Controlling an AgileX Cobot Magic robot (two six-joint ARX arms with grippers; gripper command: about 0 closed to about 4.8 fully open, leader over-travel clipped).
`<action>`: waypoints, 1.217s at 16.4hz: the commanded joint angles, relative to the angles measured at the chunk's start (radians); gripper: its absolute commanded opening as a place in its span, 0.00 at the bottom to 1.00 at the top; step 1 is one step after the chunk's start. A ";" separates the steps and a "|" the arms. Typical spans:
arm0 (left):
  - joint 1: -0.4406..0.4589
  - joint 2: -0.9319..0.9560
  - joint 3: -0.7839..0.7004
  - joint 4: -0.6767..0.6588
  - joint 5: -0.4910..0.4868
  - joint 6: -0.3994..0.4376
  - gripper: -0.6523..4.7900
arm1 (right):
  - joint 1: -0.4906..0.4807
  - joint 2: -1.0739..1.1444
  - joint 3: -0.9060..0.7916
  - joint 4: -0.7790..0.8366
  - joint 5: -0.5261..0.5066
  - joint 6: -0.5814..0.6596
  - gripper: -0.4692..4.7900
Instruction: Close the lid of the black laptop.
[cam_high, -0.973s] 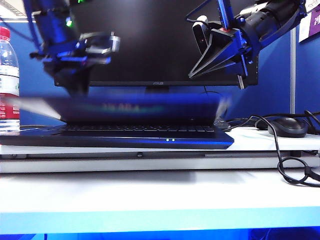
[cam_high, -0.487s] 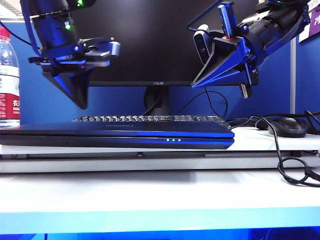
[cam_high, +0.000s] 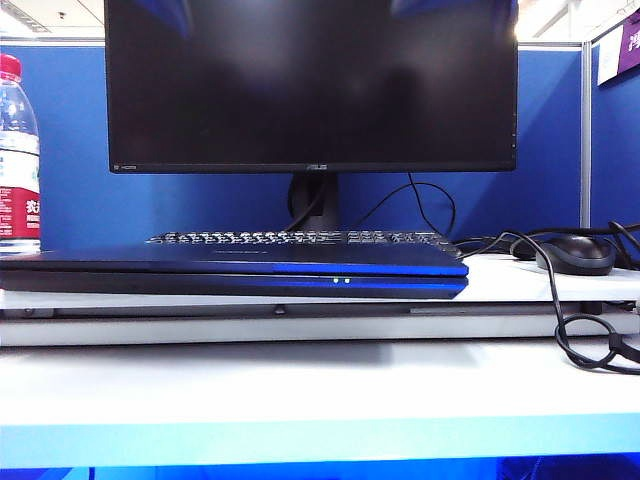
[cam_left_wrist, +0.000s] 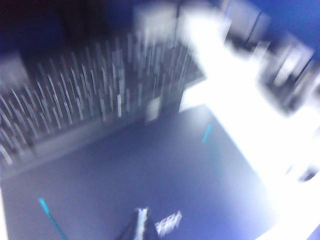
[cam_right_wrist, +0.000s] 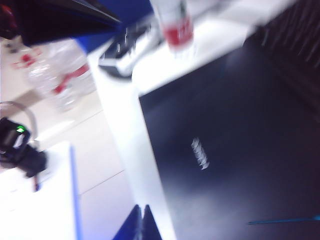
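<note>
A black laptop (cam_high: 235, 272) lies closed and flat on a white table (cam_high: 320, 400), its front edge facing the exterior camera with two small lights glowing on it. The lid (cam_high: 240, 258) is folded down on the base, its glossy top picking up blue reflections. The laptop covers the left and middle of the table and stops short of the right edge.

Just behind the laptop sits a separate keyboard (cam_high: 295, 238), and behind that a large black ASUS monitor (cam_high: 310, 85) on a stand, its screen dark. At the left edge of the table stands a clear water bottle (cam_high: 18, 150) with a red cap and a red and white label. Toward the right edge a dark computer mouse (cam_high: 575, 253) rests on the table, with black cables (cam_high: 575, 340) looping past it and over the front.

Neither arm appears in the exterior view. The left gripper (cam_left_wrist: 141, 226) shows in the left wrist view, which is heavily blurred: its dark fingers come together to a narrow tip, closed with nothing between them, above the lid (cam_left_wrist: 150, 190), with the keyboard (cam_left_wrist: 95, 95) beyond. They do not touch the lid.

The right gripper (cam_right_wrist: 141, 222) shows in the right wrist view as a blue tip, fingers pressed together and empty, over the table (cam_right_wrist: 120, 165) just beside the edge of the lid (cam_right_wrist: 235, 150). A pale logo is visible on the lid. The bottle (cam_right_wrist: 174, 25) stands past the laptop's far corner.
</note>
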 joint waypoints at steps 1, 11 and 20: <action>0.000 -0.194 0.003 0.072 0.069 -0.005 0.11 | 0.002 -0.148 0.005 0.034 0.112 0.027 0.07; 0.001 -0.766 -0.322 0.095 -0.027 -0.087 0.11 | 0.002 -0.506 -0.009 0.061 0.232 0.054 0.07; 0.001 -0.985 -0.569 0.192 0.032 -0.243 0.11 | 0.001 -0.986 -0.537 0.610 0.451 0.394 0.07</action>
